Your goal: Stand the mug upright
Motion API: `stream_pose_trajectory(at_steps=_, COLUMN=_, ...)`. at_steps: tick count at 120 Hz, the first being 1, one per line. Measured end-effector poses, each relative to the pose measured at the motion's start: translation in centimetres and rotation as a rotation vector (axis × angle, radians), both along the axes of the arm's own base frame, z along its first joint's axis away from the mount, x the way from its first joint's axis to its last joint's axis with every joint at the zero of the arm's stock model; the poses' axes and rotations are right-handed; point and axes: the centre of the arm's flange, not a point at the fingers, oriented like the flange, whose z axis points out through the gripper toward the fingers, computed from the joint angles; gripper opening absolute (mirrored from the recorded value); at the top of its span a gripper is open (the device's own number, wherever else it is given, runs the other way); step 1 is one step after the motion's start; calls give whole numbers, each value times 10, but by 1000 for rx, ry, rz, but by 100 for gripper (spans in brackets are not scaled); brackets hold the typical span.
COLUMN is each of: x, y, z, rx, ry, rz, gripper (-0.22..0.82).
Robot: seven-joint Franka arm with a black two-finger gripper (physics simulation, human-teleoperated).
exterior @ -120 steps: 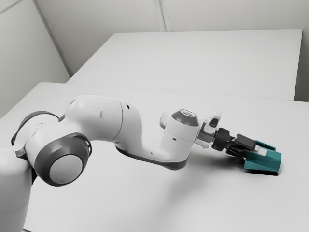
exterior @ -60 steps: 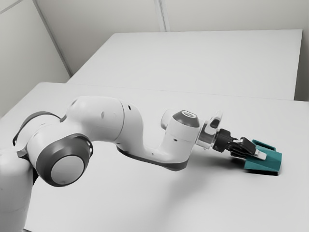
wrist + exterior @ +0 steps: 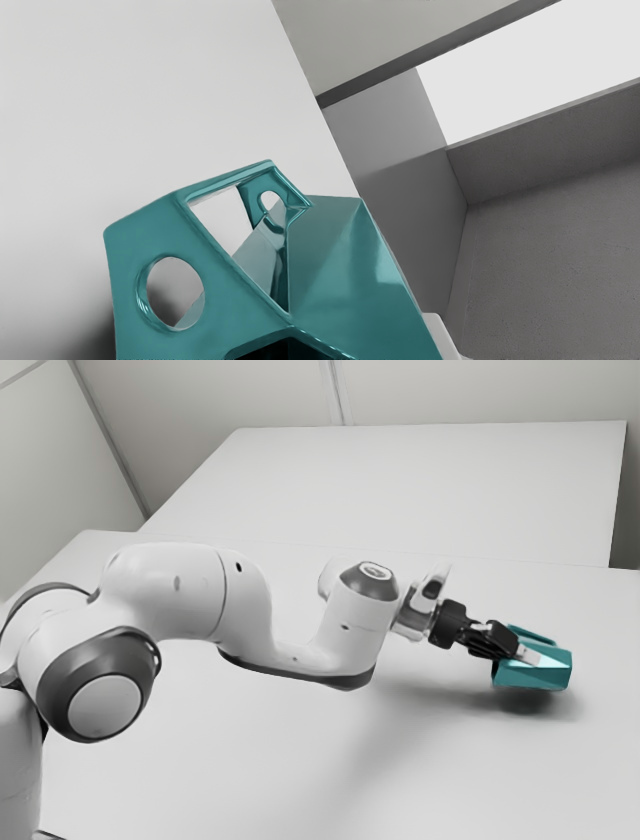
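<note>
In the exterior view the teal angular mug (image 3: pixel 545 668) is on its side just above the table, its shadow below it. My gripper (image 3: pixel 524 653) is shut on the mug, a pale fingertip lying over its near side. In the wrist view the mug (image 3: pixel 350 250) has its open handle frame, pierced by round holes, facing the camera, and a dark opening is toward my hand. A pale fingertip (image 3: pixel 440 335) is against the mug's side there; the other finger is hidden.
The white table (image 3: pixel 430 780) spreads under the arm and the mug. A second white surface (image 3: pixel 400 480) stands behind it, near the walls. In the wrist view the table's edge runs past the mug, with grey walls (image 3: pixel 400 215) beyond.
The mug has risen off the table with my gripper and shifted slightly toward the exterior view's left; its shadow has separated from it. The arm has drawn back the same way.
</note>
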Motion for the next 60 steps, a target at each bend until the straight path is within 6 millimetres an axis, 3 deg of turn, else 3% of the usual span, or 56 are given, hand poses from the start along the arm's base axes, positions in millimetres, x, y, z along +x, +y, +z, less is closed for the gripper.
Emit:
stream_pose_trajectory(at_steps=17, x=2, y=26, z=36, rx=79, ry=-60, rz=-34, gripper=-18)
stream_pose_trajectory(at_steps=60, x=0, y=94, z=94, rx=322, ry=-144, rz=-86, gripper=-18)
